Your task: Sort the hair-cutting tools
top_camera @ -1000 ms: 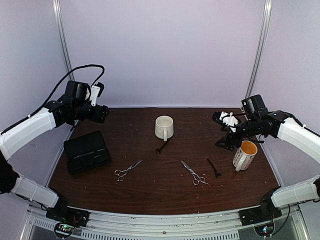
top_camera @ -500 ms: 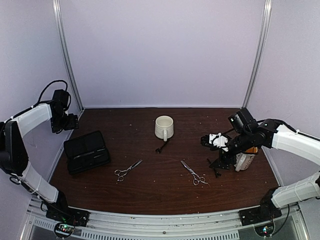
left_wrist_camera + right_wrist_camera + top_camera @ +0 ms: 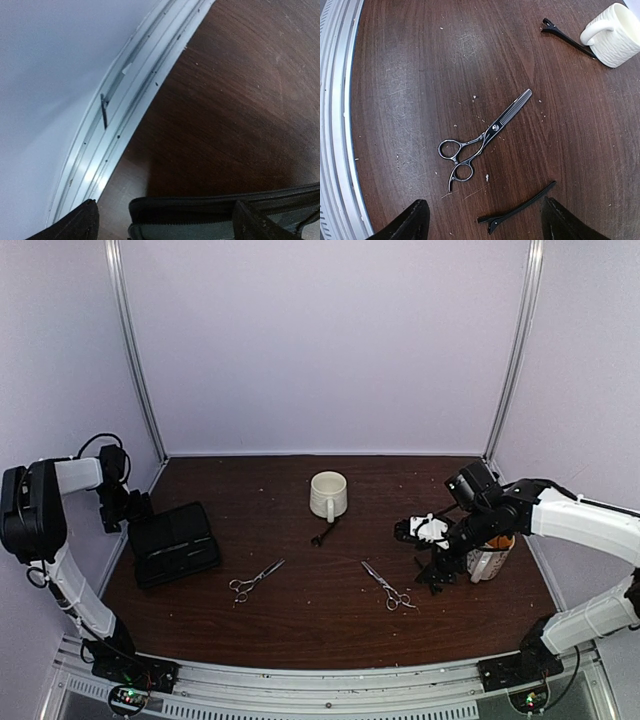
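Observation:
Two silver scissors lie on the table: one at the left, one at the right, the latter also in the right wrist view. A black hair clip lies between my right gripper's open fingers, beneath the gripper. A second black clip lies by the white mug, also in the right wrist view. My left gripper is open at the far left edge, its fingers astride the rim of the black case.
The flat black case lies open at the left. A yellow-lined mug stands behind my right arm. The metal frame rail runs along the table's left edge beside my left gripper.
My right gripper has come down from beside the yellow-lined mug to just above the right hair clip. My left arm has swung back and down to the case's far left corner.

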You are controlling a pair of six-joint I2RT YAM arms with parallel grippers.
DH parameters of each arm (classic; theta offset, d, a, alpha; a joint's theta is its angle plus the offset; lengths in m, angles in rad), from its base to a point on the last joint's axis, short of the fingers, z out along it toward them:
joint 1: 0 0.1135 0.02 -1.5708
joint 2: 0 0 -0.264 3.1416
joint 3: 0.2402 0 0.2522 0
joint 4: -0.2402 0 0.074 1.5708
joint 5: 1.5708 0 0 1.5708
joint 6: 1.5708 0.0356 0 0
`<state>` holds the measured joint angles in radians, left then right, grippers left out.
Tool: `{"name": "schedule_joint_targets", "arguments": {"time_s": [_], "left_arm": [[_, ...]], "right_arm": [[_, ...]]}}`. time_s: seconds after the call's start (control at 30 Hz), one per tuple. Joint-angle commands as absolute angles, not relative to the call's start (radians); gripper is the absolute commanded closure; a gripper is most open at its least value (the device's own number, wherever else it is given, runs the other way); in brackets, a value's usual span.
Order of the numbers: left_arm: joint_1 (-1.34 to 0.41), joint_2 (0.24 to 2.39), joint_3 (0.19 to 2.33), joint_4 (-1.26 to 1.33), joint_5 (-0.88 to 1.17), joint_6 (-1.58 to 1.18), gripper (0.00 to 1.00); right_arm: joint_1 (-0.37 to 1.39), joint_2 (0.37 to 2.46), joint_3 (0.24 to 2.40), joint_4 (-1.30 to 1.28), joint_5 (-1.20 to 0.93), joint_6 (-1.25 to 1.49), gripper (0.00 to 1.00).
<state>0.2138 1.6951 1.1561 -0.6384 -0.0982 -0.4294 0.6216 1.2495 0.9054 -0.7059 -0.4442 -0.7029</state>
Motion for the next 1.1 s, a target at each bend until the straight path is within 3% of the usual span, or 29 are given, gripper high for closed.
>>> {"name": "schedule_joint_targets", "arguments": {"time_s": [0.0, 0.2, 0.6, 0.93, 1.07], "left_arm": [[0.217, 1.738, 1.136, -0.57, 0.071, -0.397, 0.05], [0.211, 1.805, 1.141, -0.55, 0.171, -0.39, 0.16], [-0.051, 1.716, 1.063, -0.568, 0.072, -0.445, 0.2], [-0.149, 1.663, 1.04, -0.506, 0.093, -0.474, 0.21], [-0.167, 1.657, 1.06, -0.533, 0.033, -0.48, 0.19]], "right_arm": [[0.629, 1.273, 0.927, -0.719, -0.408, -0.722, 0.22], [0.634, 1.293, 0.933, -0.732, -0.423, -0.73, 0.24], [0.634, 1.331, 0.946, -0.73, -0.388, -0.709, 0.28], [0.661, 1.411, 0.891, -0.679, -0.253, -0.696, 0.53], [0.695, 1.466, 0.883, -0.66, -0.222, -0.68, 0.58]]}}
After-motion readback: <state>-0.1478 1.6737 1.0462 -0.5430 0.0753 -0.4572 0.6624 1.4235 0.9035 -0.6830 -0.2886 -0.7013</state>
